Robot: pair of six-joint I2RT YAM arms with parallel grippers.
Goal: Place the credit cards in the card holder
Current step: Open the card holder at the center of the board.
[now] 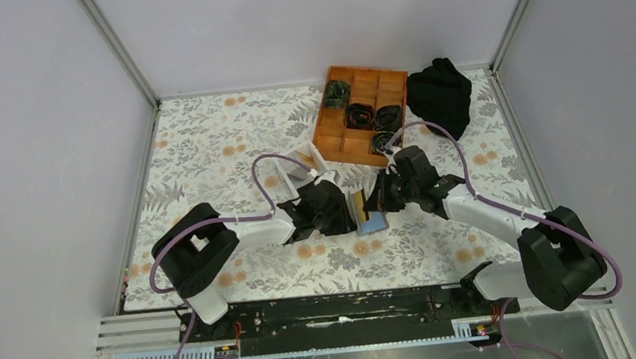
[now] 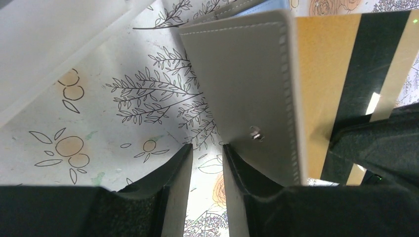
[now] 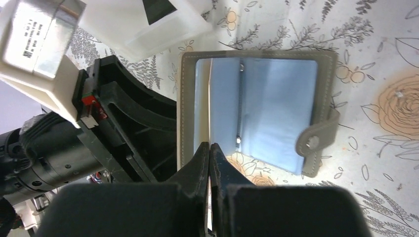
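The grey card holder (image 3: 185,98) stands open, its pale blue inside (image 3: 276,108) facing my right wrist camera; it also shows in the top view (image 1: 375,222). My right gripper (image 3: 209,146) is shut on the tan-gold credit card (image 2: 316,74), which has a dark stripe. The card is seen edge-on (image 3: 209,108) in front of the holder's left inner part. My left gripper (image 2: 206,148) is slightly open with nothing between its fingers. The holder's grey outer cover (image 2: 247,84) lies against the outside of its right finger (image 2: 237,192). Another card seems to lie in the white box.
A white two-compartment box (image 1: 300,168) sits just behind the left gripper. An orange gridded tray (image 1: 361,114) with dark items stands at the back, and a black cloth (image 1: 438,93) lies to its right. The two grippers (image 1: 349,214) (image 1: 380,202) are close together.
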